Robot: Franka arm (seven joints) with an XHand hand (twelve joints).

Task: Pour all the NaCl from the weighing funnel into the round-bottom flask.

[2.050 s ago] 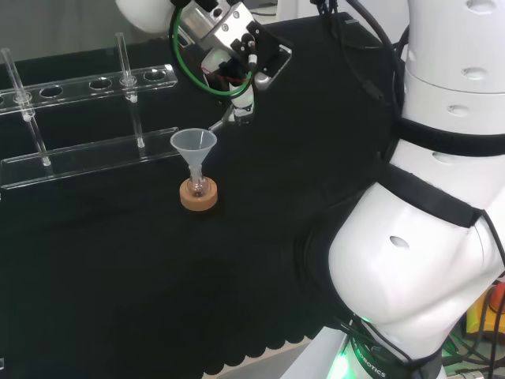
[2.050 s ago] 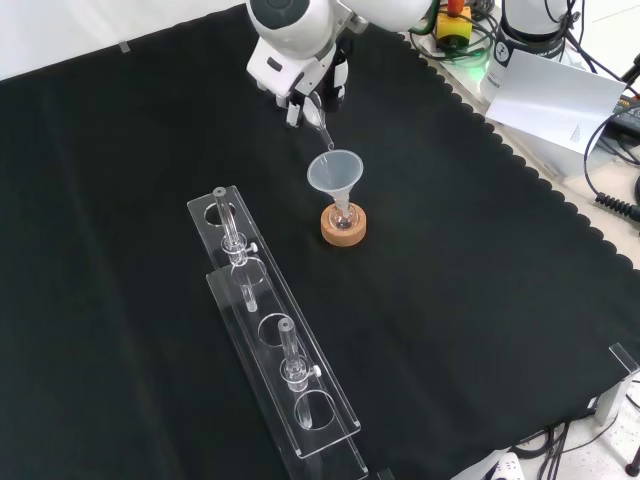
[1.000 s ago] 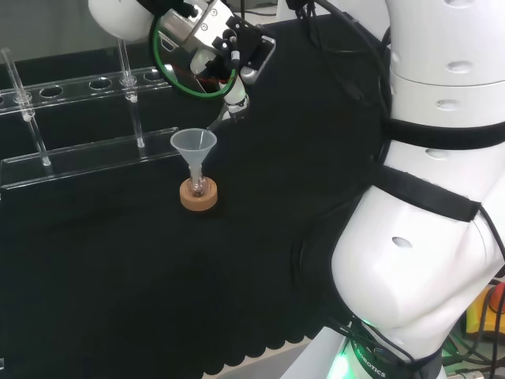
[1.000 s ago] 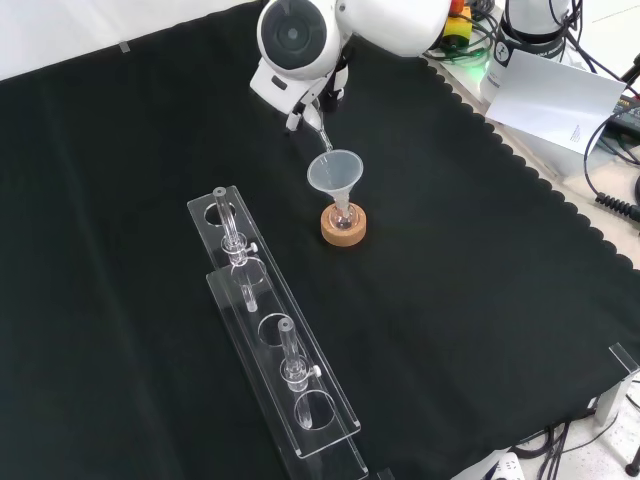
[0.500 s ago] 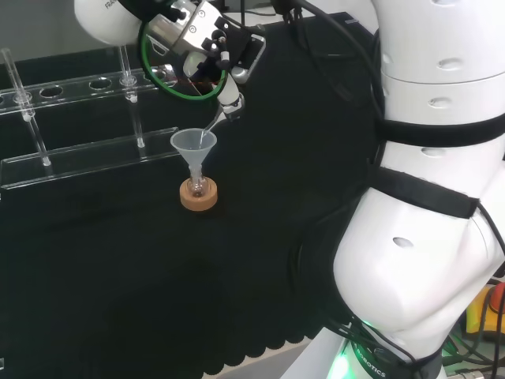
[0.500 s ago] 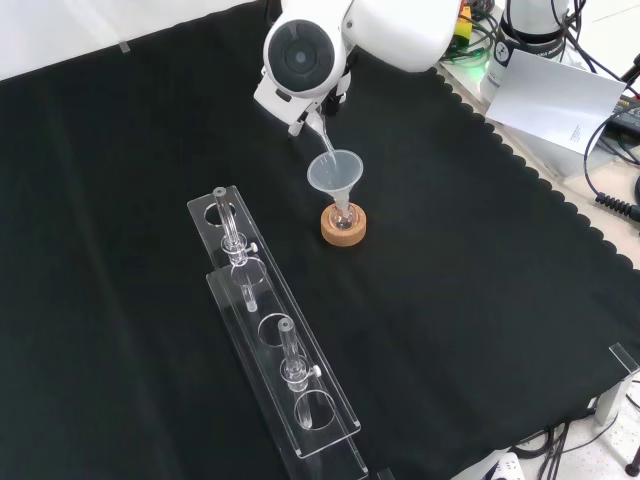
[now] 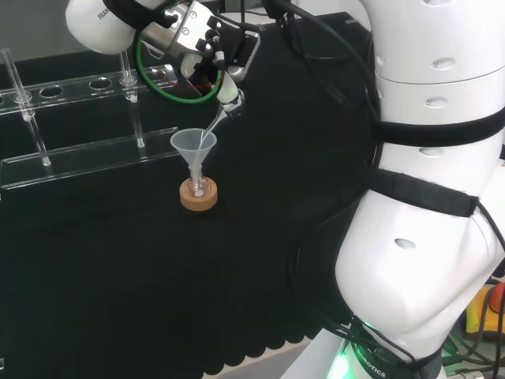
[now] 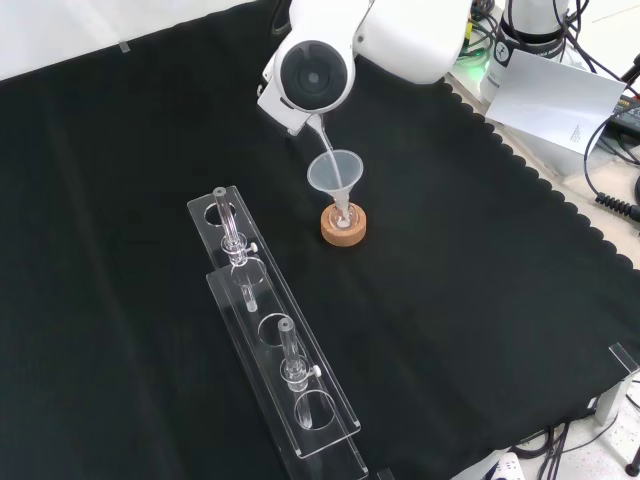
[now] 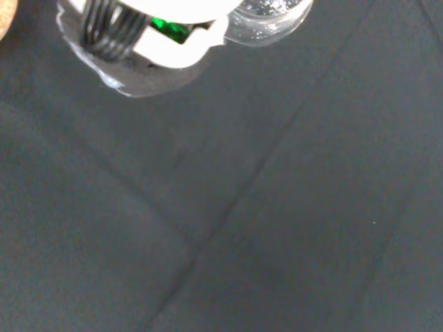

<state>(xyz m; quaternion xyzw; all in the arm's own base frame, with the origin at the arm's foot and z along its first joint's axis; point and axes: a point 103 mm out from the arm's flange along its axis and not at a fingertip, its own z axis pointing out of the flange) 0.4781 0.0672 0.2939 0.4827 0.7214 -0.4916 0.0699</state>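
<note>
hand [image 9: 173, 48]: white part | weighing funnel [image 9: 270, 17]: clear, white grains inside | black cloth [image 9: 263, 207]: creased

The tabletop [image 8: 480, 300] is covered with black cloth that ends in a scalloped edge in the front view. Just below the robot hand [image 7: 207, 49] in the head view, a round cork ring stand [image 8: 343, 225] rests on the cloth, carrying a small clear round-bottom flask [image 8: 342, 213] with a translucent plastic funnel [image 8: 335, 172] in its neck. Well to the left of the robot hand in the head view, a long clear acrylic rack [image 8: 273, 335] with round holes lies on the cloth, with slim clear glass tubes [image 8: 288, 350] standing upright in it.
</note>
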